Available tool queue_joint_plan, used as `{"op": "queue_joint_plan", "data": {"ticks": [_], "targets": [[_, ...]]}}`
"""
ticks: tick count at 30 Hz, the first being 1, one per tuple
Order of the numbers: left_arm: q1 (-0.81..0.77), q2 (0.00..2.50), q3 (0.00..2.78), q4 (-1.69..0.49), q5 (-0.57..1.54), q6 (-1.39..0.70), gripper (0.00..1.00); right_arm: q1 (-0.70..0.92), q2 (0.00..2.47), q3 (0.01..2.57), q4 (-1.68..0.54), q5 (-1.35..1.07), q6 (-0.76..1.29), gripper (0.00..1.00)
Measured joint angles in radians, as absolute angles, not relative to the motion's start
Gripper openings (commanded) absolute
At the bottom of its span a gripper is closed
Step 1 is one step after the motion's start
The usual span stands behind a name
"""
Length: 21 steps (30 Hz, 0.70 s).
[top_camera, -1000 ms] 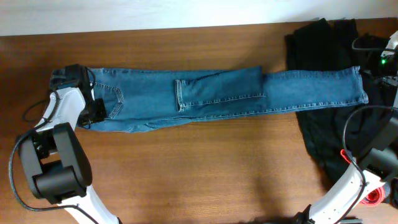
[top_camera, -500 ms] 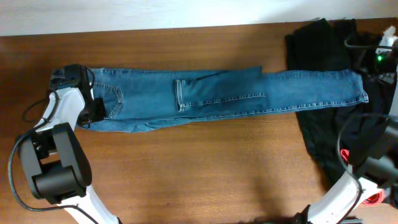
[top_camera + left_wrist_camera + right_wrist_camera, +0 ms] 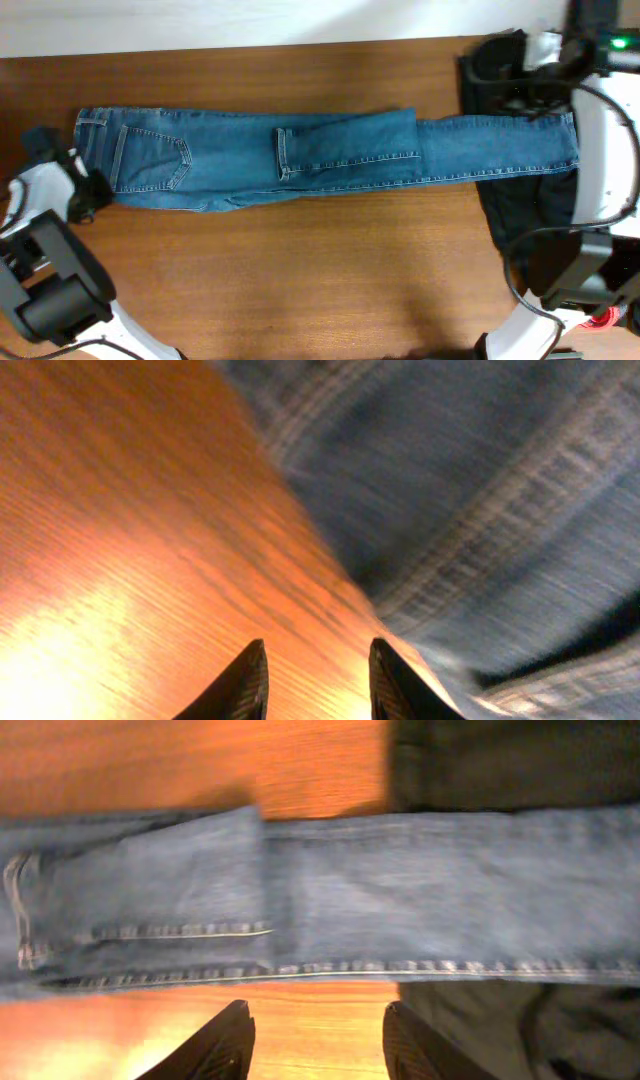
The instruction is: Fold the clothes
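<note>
One pair of faded blue jeans (image 3: 330, 155) stretches lengthwise on the table (image 3: 300, 280), waistband nearest the left gripper (image 3: 316, 660), one leg over a black garment (image 3: 510, 230). Left wrist: blurred denim ahead-right of parted, empty jaws. Right wrist: legs lie crosswise ahead of the right gripper (image 3: 318, 1015), parted, empty.

Wooden table (image 3: 300, 290), brown, fine straight grain; pale white surface (image 3: 250, 20) beyond its far edge; bright glare patch (image 3: 60, 650) on the wood
</note>
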State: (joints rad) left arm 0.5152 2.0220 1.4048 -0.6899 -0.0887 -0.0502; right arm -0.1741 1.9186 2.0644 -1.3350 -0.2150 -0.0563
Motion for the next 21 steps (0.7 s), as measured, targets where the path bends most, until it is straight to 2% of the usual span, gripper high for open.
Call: {"op": "queue_joint_plan", "data": {"ticks": [1, 6, 12, 15, 21], "targets": [[0.533, 2.022, 1.405, -0.683, -0.064, -0.05, 0.29, -0.142, 1.919, 2.064, -1.333, -0.209, -0.058, 0.47], [0.543, 2.022, 1.405, -0.667, 0.076, -0.018, 0.28, -0.047, 1.919, 2.064, -1.316, -0.196, -0.062, 0.48], [0.533, 1.99, 1.437, -0.669, 0.136, 0.007, 0.28, -0.041, 1.919, 2.064, -1.326, -0.178, -0.064, 0.49], [0.524, 1.893, 1.472, -0.654, 0.172, 0.008, 0.28, -0.041, 1.919, 2.064, -1.331, -0.177, -0.065, 0.49], [0.444, 1.799, 1.514, -0.619, 0.202, 0.009, 0.27, -0.041, 1.919, 2.064, -1.344, -0.175, -0.065, 0.49]]}}
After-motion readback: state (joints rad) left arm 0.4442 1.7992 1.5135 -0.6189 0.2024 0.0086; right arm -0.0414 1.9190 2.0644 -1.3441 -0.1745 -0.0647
